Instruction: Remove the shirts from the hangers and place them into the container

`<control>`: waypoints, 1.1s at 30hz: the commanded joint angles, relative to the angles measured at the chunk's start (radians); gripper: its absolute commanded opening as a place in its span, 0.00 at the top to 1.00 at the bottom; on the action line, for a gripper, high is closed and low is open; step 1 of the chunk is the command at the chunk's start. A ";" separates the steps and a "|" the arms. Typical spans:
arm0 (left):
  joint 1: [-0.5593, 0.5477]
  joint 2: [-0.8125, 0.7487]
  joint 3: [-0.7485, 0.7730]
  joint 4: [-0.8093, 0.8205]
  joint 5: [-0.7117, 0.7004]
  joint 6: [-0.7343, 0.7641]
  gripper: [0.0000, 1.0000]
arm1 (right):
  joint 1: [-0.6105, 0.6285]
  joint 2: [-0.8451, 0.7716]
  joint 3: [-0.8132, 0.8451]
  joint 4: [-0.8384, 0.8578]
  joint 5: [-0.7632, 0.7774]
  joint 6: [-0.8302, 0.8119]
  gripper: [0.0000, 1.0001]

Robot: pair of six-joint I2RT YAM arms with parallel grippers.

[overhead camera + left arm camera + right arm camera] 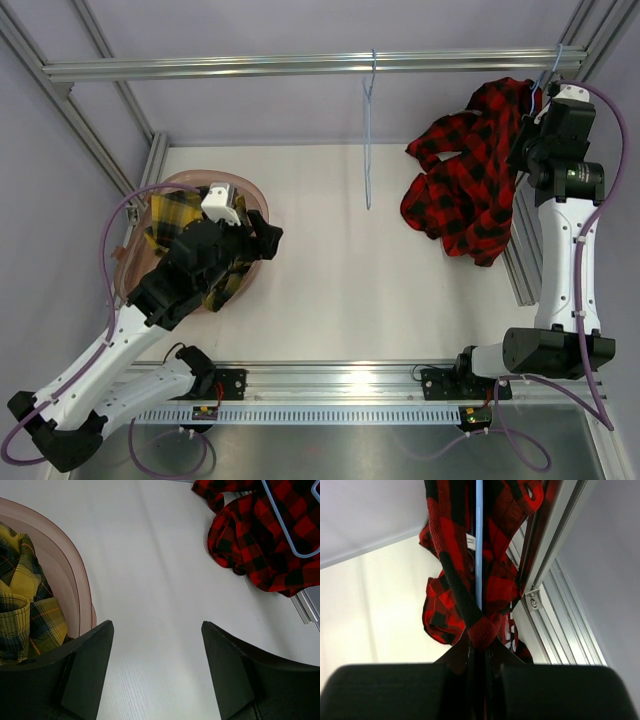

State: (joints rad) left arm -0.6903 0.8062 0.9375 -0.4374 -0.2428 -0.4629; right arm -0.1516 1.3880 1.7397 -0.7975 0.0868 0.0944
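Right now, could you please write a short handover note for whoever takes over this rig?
Left tool: open, empty, by the tub.
Right tool: shut on a fold of the red shirt.
Yellow shirt: lying in the tub. Its bare hanger hangs from the rail.
Red shirt: on the second hanger, at the far right corner.
Done: one shirt is off its hanger and in the tub.
Left: pull the red shirt off its hanger and put it in the tub.
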 commanded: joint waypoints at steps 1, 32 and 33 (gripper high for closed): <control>-0.005 -0.033 -0.020 0.054 0.007 0.013 0.24 | -0.003 0.012 0.072 0.026 -0.031 -0.015 1.00; -0.005 -0.073 0.064 0.039 0.217 0.064 0.23 | 0.218 0.180 0.232 -0.043 -0.216 0.044 1.00; -0.005 -0.067 0.075 0.040 0.253 0.067 0.23 | 0.224 0.155 0.154 -0.028 -0.205 0.048 1.00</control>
State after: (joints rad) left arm -0.6910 0.7364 0.9398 -0.4313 -0.1143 -0.4259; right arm 0.0509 1.6447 1.9846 -0.9230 -0.1467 0.1329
